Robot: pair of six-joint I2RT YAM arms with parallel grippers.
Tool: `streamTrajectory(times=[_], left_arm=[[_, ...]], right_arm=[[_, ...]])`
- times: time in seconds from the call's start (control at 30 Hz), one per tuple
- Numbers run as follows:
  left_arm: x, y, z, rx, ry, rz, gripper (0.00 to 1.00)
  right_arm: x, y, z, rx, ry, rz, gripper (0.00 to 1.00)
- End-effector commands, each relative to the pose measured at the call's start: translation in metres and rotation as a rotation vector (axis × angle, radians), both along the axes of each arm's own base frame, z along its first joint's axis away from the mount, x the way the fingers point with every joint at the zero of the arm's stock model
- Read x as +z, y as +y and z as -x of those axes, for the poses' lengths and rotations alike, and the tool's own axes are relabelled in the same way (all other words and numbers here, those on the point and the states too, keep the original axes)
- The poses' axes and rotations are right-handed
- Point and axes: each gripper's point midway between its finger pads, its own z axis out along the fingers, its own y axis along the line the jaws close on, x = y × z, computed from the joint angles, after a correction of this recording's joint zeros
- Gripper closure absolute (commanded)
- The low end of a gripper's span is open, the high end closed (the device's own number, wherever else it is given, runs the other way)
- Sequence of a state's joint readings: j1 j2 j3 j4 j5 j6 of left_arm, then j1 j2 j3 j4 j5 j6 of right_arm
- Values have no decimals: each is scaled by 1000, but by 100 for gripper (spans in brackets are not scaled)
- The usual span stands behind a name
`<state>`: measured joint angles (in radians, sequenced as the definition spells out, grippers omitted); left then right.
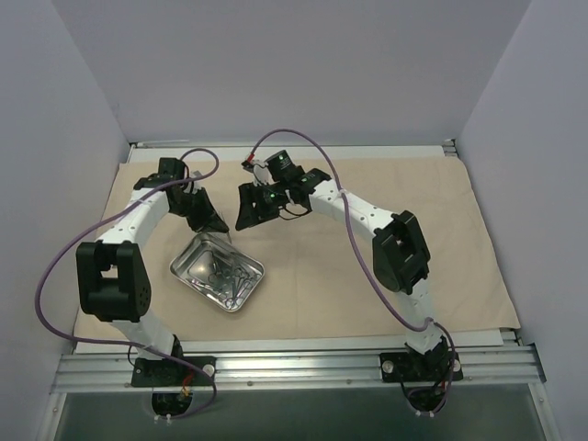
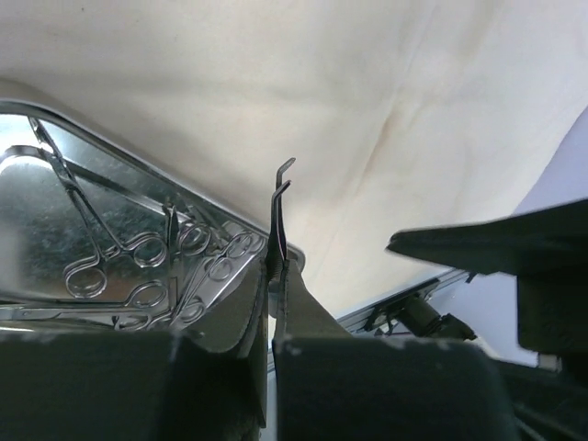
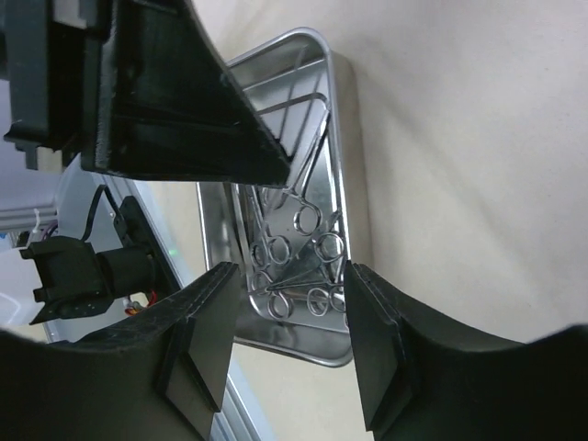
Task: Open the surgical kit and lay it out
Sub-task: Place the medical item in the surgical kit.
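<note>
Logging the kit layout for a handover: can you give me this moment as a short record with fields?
cloth wrap: spread flat over the table
steel tray: on the cloth, ring-handled instruments inside
left gripper: shut on a slim instrument at the tray's corner
right gripper: open, empty, facing the tray

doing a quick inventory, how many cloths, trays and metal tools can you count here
cloth: 1
tray: 1
tool in the left gripper: 1
tools piled in the tray: overlapping, cannot count
total counted: 3
</note>
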<state>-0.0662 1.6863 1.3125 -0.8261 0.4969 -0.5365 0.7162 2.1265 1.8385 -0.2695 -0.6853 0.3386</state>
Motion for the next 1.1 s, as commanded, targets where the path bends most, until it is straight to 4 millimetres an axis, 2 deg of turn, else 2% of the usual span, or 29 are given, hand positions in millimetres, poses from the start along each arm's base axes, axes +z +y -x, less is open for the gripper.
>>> streamTrajectory(times=[0.0, 0.47, 0.87, 1.07], left_arm=[[23, -10, -25, 48, -64, 68, 98], [18, -18, -24, 58, -34, 103, 98], [12, -17, -25, 49, -27, 84, 98], [17, -20, -29, 47, -38, 91, 98]], right_arm=[[9, 13, 5, 12, 17, -48, 52], [-10, 26, 9, 33, 49, -17, 62], [0, 29, 7, 38, 21, -32, 64], [-7, 36, 11, 62, 47, -35, 65]])
